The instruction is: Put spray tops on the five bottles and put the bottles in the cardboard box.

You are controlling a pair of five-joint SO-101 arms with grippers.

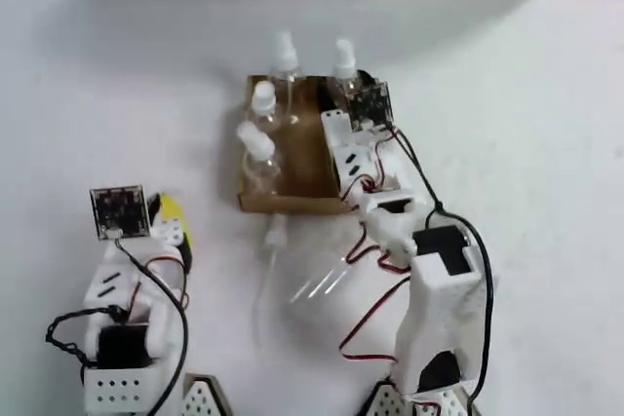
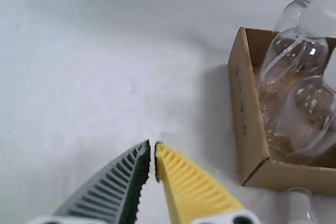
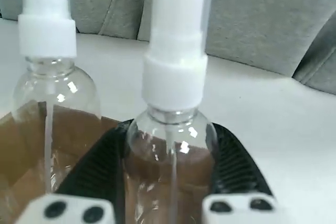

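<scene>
1. Left gripper (image 2: 152, 148): nearest the arm bases, low over the bare table (image 1: 507, 94) and well apart from the box, which lies to its right. Its grey and yellow toothed fingers are drawn together until the tips almost meet, with nothing between them.
2. Loose bottle (image 1: 269, 270): clear, lying on its side on the table just in front of the box's near wall, between the two arms. Its open neck (image 2: 300, 198) points toward the box.
3. Cardboard box (image 2: 242, 103): a shallow brown tray at mid-table, open at the top, with four capped bottles inside.
4. Near-left bottle (image 1: 258, 148) and, behind it, mid-left bottle (image 1: 263, 104): both clear, both with white spray tops, set along the box's left wall.
5. Right gripper (image 3: 172, 129): its arm extends over the box's right side. The black fingers (image 3: 231, 161) stand on either side of the body of the held bottle (image 3: 171, 156) and press against it.
6. Held bottle: upright at the box's far right corner, carrying a white spray top (image 3: 174, 72) under a clear cover.
7. Far-left bottle (image 3: 50, 93): upright beside the held bottle at the box's far side, also capped in white.
8. Grey cushions (image 3: 262, 19): beyond the table's far edge.
</scene>
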